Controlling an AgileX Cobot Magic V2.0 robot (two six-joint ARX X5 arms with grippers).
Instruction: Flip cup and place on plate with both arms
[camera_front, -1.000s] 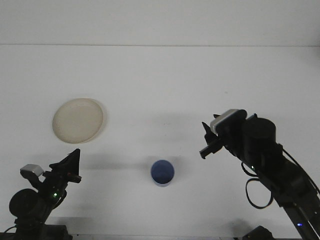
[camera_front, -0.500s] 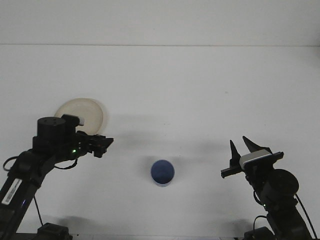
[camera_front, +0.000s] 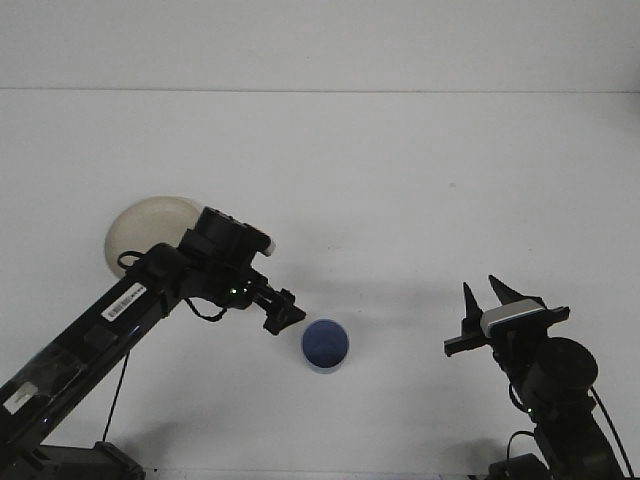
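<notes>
Since the earlier frame the left arm has reached much further toward the middle of the tabletop, and the left gripper (camera_front: 283, 311) is now just beside the blue cup (camera_front: 326, 345), at its upper left side; it does not seem to touch it. Its fingers are spread apart. The right gripper (camera_front: 497, 300) has come down and moved across to a place near the front right corner, with its fingers spread apart and pointing up, holding nothing. The cup stands near the front edge, about in the middle, with its opening up, so the blue inside is visible. The cream plate (camera_front: 140, 224) lies toward the left edge, and the left arm covers part of it. The tabletop (camera_front: 380, 170) is plain white and matte, with soft shadows under both arms. Behind its far edge there is a pale wall (camera_front: 320, 45).
</notes>
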